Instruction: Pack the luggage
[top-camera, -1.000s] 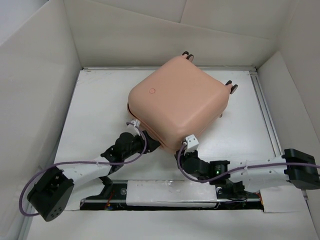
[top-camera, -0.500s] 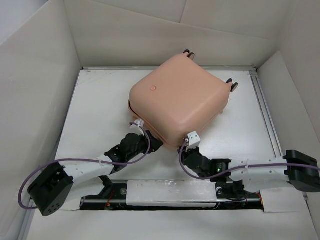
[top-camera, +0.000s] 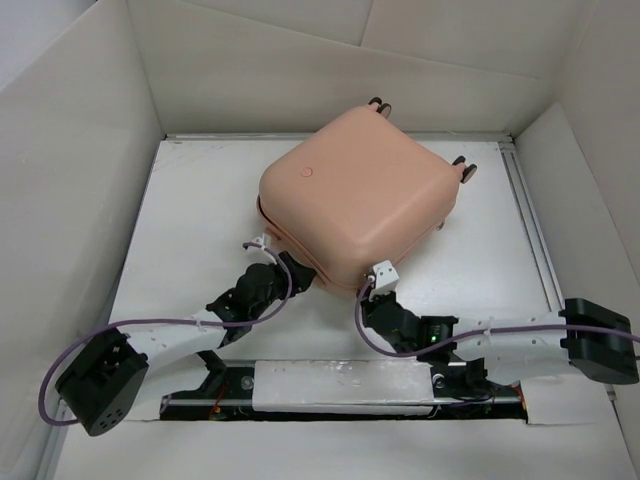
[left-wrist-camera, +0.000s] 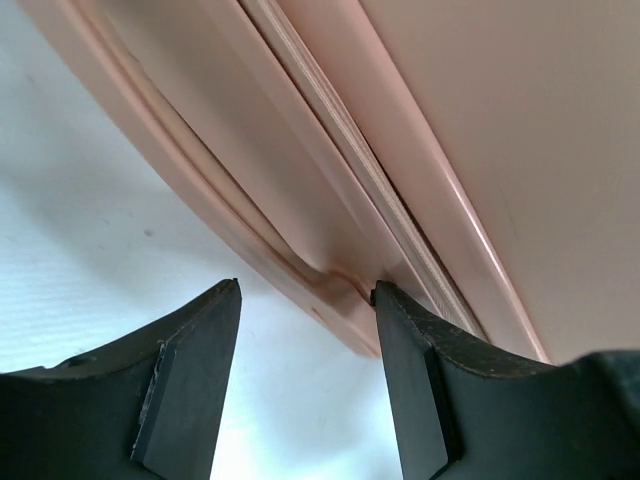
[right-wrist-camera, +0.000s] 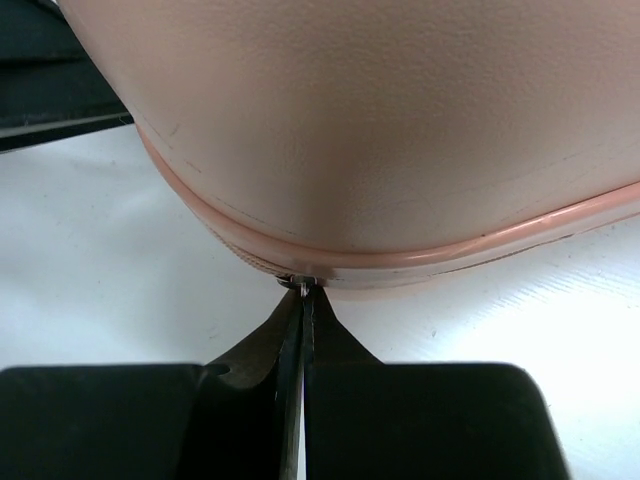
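Note:
The luggage (top-camera: 355, 200), a pale peach-pink hard-shell suitcase, lies closed on the white table with its caster wheels (top-camera: 465, 172) toward the back right. My left gripper (top-camera: 288, 270) is open at its near-left edge. In the left wrist view (left-wrist-camera: 305, 290) the right finger (left-wrist-camera: 410, 360) touches a raised ridge on the shell (left-wrist-camera: 480, 150); the left finger is clear of it. My right gripper (top-camera: 368, 292) is at the suitcase's near corner. In the right wrist view (right-wrist-camera: 303, 292) it is shut on a small metal zipper pull (right-wrist-camera: 299, 284) at the shell's seam (right-wrist-camera: 380, 120).
White cardboard walls (top-camera: 80, 180) enclose the table on the left, back and right. A metal rail (top-camera: 530, 230) runs along the table's right side. The arm bases and a black slot (top-camera: 340, 385) line the near edge.
The suitcase has shifted slightly toward the back. My left gripper has moved a little up and left along its edge. My right gripper has stayed at the near corner.

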